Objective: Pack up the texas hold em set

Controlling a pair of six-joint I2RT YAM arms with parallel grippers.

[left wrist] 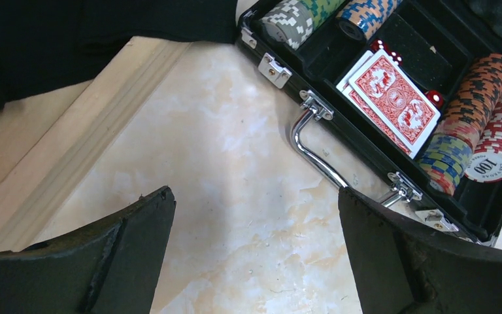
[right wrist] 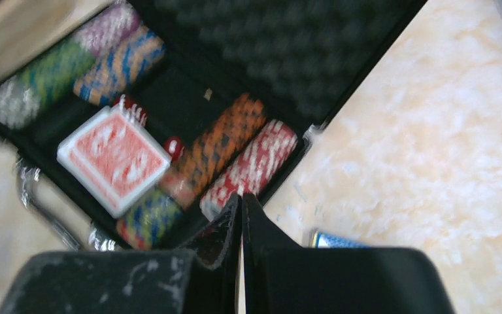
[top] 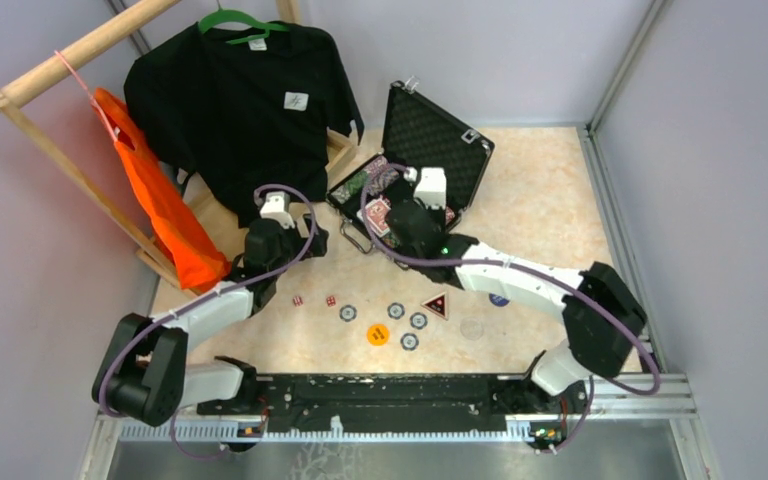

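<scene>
The black case of the texas hold em set lies open, its foam lid standing up. It holds rows of striped chips and red-backed cards. On the table in front lie two red dice, several loose chips, an orange round token, a triangular token and a blue chip. My left gripper is open and empty over bare table, just left of the case handle. My right gripper is shut on nothing, above the case's near right corner by the red chip row.
A black T-shirt on a green hanger and an orange bag hang from a wooden rack at the back left, whose base runs close to the case. A clear round disc lies near the triangular token. Walls enclose the table.
</scene>
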